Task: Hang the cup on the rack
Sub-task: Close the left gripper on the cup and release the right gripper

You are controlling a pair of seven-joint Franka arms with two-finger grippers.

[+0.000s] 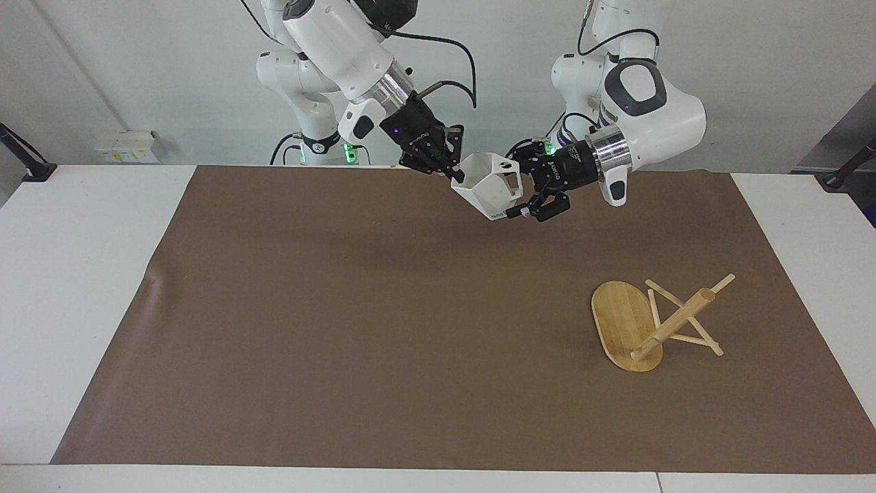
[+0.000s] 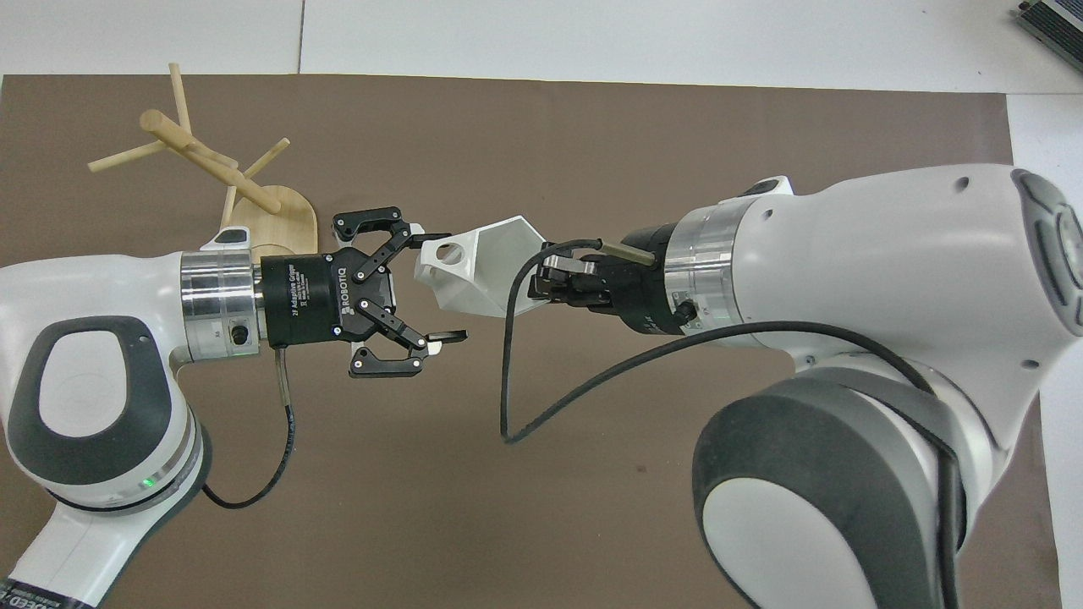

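One brown mat (image 1: 383, 329) covers the white table (image 1: 75, 274) by a pale wall (image 1: 137, 68).

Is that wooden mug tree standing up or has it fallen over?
Standing up. The rack stands upright on the brown mat, its oval base flat and its post rising up.

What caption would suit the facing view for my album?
Right tool holds the white cup in mid-air by its rim as the open left tool straddles it; the rack stands upright.
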